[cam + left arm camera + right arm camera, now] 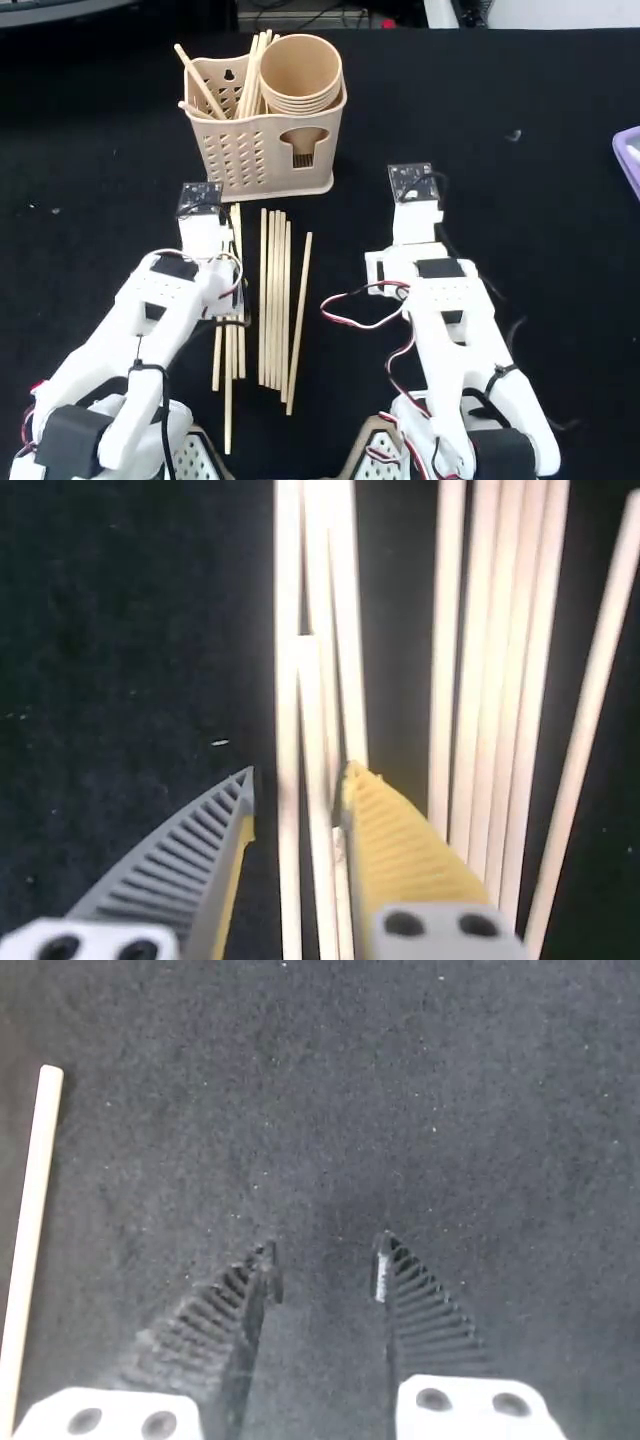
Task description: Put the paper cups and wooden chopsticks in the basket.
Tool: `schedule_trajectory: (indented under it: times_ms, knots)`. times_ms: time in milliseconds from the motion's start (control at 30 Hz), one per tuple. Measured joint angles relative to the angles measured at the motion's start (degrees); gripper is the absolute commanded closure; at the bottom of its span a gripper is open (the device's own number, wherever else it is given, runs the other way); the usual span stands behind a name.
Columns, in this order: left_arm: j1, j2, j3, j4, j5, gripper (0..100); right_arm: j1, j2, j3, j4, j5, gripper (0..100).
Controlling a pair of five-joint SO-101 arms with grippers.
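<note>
Surface: black cloth-covered table [520, 200]; a purple object [628, 150] is cut off at its edge, and I cannot tell what it is
Basket: basket [250, 150] stands upright at the far middle of the table; cups [300, 70] sit stacked in one compartment; a few chopsticks [245, 75] lean in the other
Loose chopsticks: loose chopsticks [275, 300] lie flat between the two arms, roughly parallel, in two bunches just beside each other
Left gripper: left gripper [299, 775] is low over the bunch nearer its arm; jaws spread, astride a couple of chopsticks, pinching nothing yet
Right gripper: right gripper [326, 1250] is over bare cloth; jaws apart with nothing between them; one chopstick [28, 1230] lies off to its side
Stage: cups look done; chopsticks are partly in; the left arm seems set for a pick
Risk: the chopsticks are thin, smooth and packed tight, so closing could catch several at once or squeeze one out sideways; a grip far from the middle would let the long end droop and snag the basket rim; those already leaning in the basket could be knocked out by a new one going in
Hidden: in the high view the left arm covers its own fingertips and part of the near bunch; how many chopsticks lie between the jaws is hard to count; how many cups are in the stack is hard to make out
</note>
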Motion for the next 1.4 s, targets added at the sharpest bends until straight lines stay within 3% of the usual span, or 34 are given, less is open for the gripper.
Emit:
schedule_trajectory:
  times_ms: [667,867,1400]
  knots:
    - [-3.7,-0.4,2.0,0.0,-1.1,88,0.0,0.0,0.0,0.0,0.0,83.9]
    - [-3.8,-0.4,2.0,0.0,-1.1,95,0.0,0.0,0.0,0.0,0.0,83.9]
    - [-4.4,-0.4,0.4,0.4,-1.1,95,0.0,0.0,0.0,0.0,0.0,83.9]
